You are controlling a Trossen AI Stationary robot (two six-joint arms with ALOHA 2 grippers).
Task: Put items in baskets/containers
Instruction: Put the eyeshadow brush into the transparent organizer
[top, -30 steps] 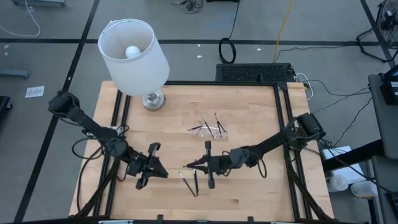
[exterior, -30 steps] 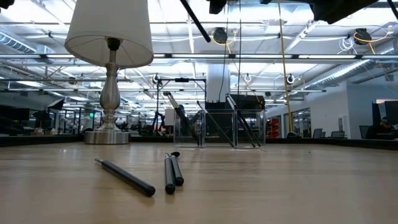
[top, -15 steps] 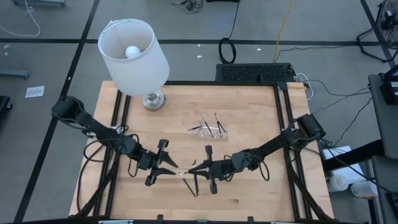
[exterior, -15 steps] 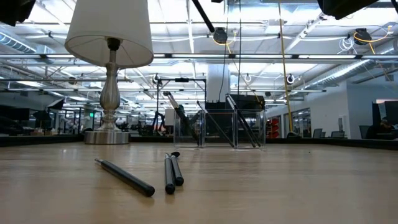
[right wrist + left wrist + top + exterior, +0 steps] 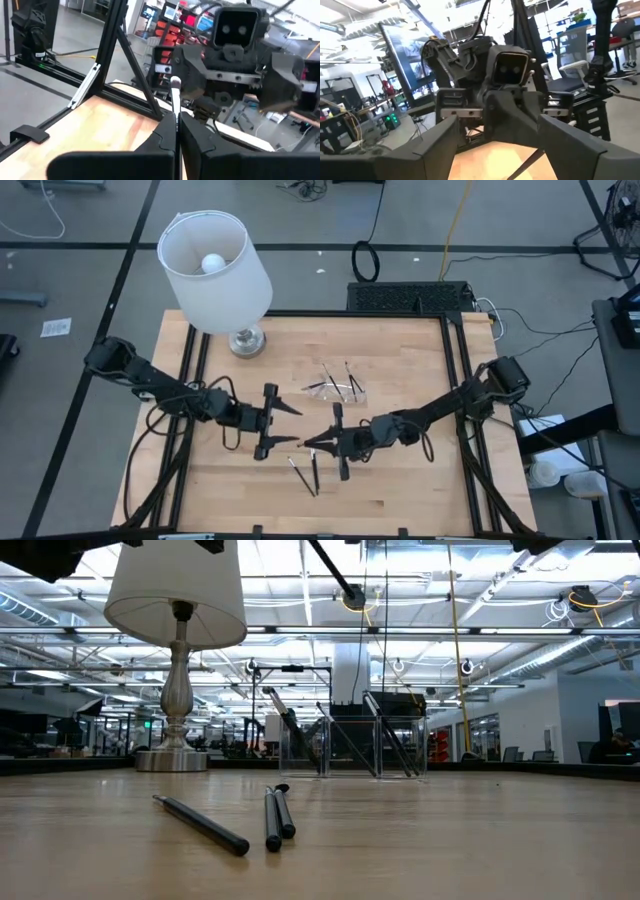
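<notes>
Right hand: closed on 1 pencil-like stick, above the wooden surface. Left hand: spread open, empty. 3 sticks lie loose; others in clear tray. No legible writing.

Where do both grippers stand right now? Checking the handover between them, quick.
Left gripper: open, fingers spread wide, holding nothing, above the table facing the right one.
Right gripper: closed on a thin stick, its light tip pointing at the left gripper.

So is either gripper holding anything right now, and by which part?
The right gripper is shut on a dark stick, pinching its upper end, with the light tip sticking out past the fingers. The left gripper is open and holds nothing.
</notes>
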